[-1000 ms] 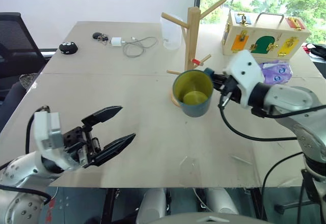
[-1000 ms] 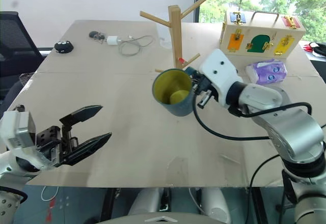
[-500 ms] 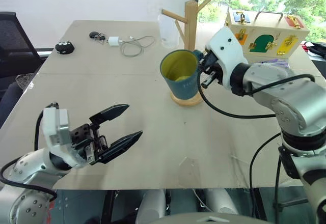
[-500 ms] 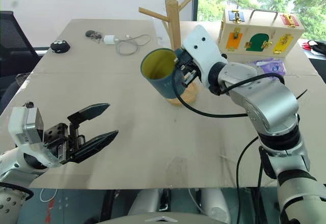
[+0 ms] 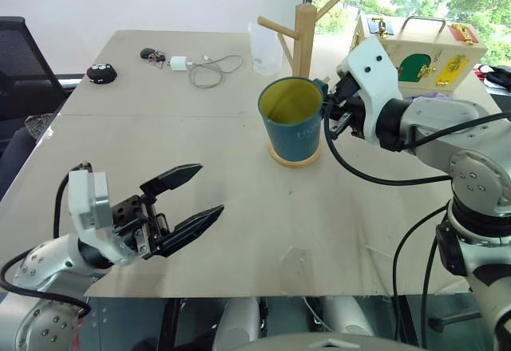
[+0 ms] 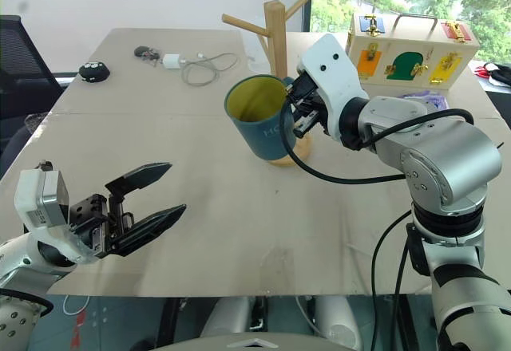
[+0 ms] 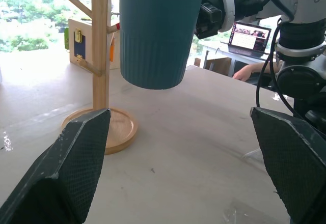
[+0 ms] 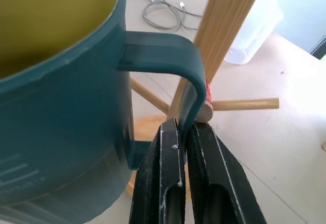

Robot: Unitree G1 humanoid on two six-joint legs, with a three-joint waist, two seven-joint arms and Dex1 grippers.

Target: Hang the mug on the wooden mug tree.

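Now upright beside the wooden mug tree point(image 5: 304, 48), the mug point(image 5: 294, 121), right gripper point(image 8: 184, 132) jaws pinching its handle, left gripper point(image 5: 193, 199) jaws spread.

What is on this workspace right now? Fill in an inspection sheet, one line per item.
Surface: pale tabletop, seam across it.
Job's things: teal mug held off the table by its handle, upright, in front of the wooden mug tree; not yet on a peg.
Clutter: clear plastic cup, wooden latch box, small black object, keys.
Grippers: right tool shut on the mug's handle; left tool open, holding nothing, above the near edge.
Cables: white charger with coiled cord.
Surroundings: black chair, window with trees.
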